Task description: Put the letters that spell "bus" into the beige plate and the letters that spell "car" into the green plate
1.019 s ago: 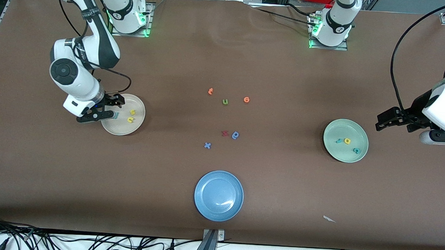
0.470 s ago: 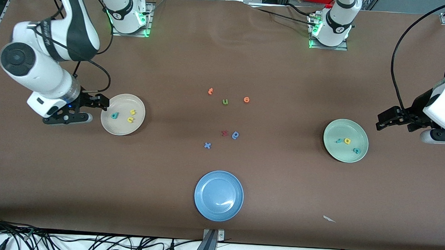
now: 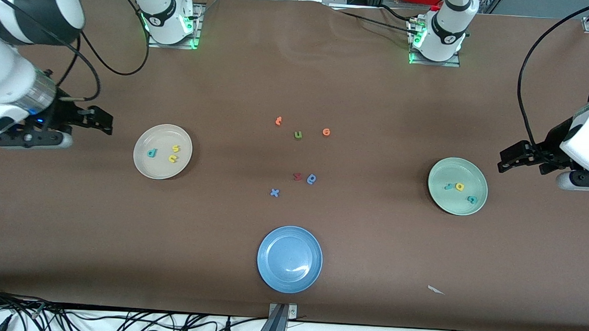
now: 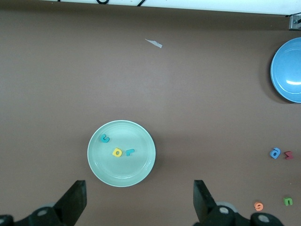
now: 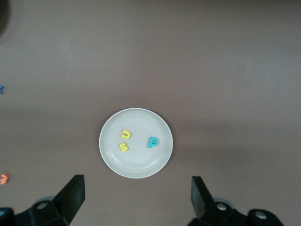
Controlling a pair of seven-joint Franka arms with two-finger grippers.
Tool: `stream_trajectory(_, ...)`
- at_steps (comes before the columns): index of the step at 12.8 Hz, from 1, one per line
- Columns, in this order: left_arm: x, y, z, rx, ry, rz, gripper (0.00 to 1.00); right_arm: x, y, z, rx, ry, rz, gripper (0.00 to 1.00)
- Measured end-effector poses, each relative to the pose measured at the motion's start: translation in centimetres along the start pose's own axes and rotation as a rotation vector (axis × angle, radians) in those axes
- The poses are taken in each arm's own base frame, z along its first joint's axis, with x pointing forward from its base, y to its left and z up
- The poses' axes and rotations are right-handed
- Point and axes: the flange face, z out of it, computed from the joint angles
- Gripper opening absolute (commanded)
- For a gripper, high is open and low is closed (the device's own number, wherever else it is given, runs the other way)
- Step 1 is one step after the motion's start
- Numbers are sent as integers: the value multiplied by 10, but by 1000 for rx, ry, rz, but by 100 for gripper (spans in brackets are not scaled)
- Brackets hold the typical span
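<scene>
A: Teal b [image 3: 151, 153] now lies in the beige plate [image 3: 147, 171] w/ the yellow u [image 3: 176, 149] and yellow s [image 3: 172, 158] — a sec ago our right gripper [image 3: 108, 121] was right at that plate's rim w/ the b at its fingers, now it's pulled away and hangs over bare table toward the right arm's end, jaws wide, nothing in them.

B: So "bus" is done, we reckon. And "car"?

A: Green plate [image 3: 442, 202] has the teal c [image 3: 472, 198], yellow a [image 3: 459, 186] and teal r [image 3: 449, 186]; same three show in the left wrist view. Left gripper [image 3: 504, 164] waits over the table just beside that plate, toward the left arm's end, fingers spread wide, empty.

B: Then both words are in, by our read. What's left on the table?

A: Mid-table strays: two orange letters [image 3: 278, 120], the olive-green u [image 3: 298, 134], a red letter [image 3: 297, 176] touching or just beside the blue rounded letter [image 3: 312, 178], a blue x [image 3: 274, 192]. Blue plate [image 3: 269, 279] nearer the cam, empty. A white paper scrap [image 3: 435, 290] too.

B: Anything in the way?

A: No. Strays sit well apart from both plates, and neither arm is over them.
</scene>
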Motion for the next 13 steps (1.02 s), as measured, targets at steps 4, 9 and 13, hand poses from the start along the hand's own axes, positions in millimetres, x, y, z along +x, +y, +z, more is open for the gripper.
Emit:
stream_trajectory(4, 0, 0, 0, 0, -1, 0, 100, -3, 25, -33, -1, 4, 35, 100)
stream_trajectory(9, 0, 0, 0, 0, -2, 0, 100, -2, 23, -35, 17, 1, 35, 100)
stream_trajectory(13, 0, 0, 0, 0, -2, 0, 100, -6, 20, -32, 32, -31, 33, 100)
